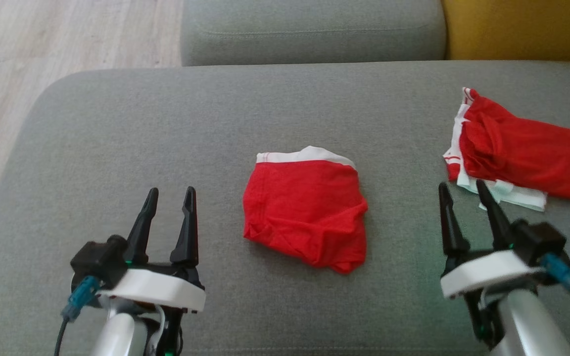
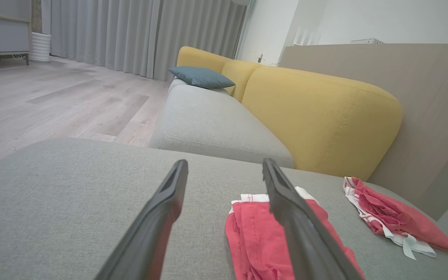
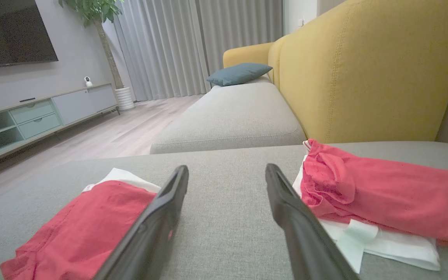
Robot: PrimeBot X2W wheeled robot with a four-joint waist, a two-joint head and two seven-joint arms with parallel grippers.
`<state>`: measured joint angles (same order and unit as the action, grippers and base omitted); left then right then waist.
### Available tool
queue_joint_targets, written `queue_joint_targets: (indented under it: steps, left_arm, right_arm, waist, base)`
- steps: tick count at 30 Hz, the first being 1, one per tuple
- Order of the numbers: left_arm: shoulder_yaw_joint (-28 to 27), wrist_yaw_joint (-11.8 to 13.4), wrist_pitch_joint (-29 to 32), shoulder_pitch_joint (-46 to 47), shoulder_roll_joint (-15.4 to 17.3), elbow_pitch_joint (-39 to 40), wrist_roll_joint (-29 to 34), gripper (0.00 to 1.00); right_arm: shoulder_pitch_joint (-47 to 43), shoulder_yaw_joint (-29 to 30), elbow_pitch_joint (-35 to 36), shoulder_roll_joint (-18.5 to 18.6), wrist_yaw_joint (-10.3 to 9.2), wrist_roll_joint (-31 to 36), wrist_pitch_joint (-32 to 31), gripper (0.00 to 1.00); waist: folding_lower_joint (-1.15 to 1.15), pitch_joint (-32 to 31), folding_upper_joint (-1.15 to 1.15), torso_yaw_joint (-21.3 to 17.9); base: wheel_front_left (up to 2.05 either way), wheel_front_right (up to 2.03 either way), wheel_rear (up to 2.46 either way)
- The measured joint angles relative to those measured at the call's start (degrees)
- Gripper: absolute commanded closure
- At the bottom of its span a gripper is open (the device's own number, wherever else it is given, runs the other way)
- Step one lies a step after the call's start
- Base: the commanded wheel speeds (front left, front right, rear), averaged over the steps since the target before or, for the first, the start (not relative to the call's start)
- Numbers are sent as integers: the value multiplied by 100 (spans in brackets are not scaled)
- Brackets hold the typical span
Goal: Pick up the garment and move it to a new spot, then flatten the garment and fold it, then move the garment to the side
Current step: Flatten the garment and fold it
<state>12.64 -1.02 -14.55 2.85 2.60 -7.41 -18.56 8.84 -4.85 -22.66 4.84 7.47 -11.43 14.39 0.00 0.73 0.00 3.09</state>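
The left gripper (image 1: 171, 190) hung just above the grey cushion (image 1: 166, 123) with its 2 fingers spread and nothing between them. The right gripper (image 1: 462, 184) stood the same way, spread and empty. The red garment (image 1: 305, 207) lay between them near the cushion's middle, touching neither gripper. Its white waistband was at the far edge and its near hem was bunched and wrinkled. A pile of red and white clothes (image 1: 522, 153) sat well off to the right, just beyond the right gripper's fingers.

The lie fitted 2 stages: a loose garment waiting to be lifted, or a roughly folded one waiting to go aside. Either way, I judged that a good grasp would come in low at an edge, pinch through every layer, and lift clear rather than drag, keeping away from the pile.
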Motion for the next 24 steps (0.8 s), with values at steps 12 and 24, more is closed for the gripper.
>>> queue_joint_targets:
  steps: [12,24]
  left_arm:
    - [197,-57,0,-12,0,-10,-13,0]
    - [445,-58,0,287,-1,-86,-85,0]
  right_arm:
    - [-400,138,445,-181,0,333,-4,100]
    - [308,-803,156,-186,0,502,-27,100]
  waist:
    - [0,127,0,31]
    - [0,566,0,726]
  base:
    - [0,0,0]
    - [0,0,0]
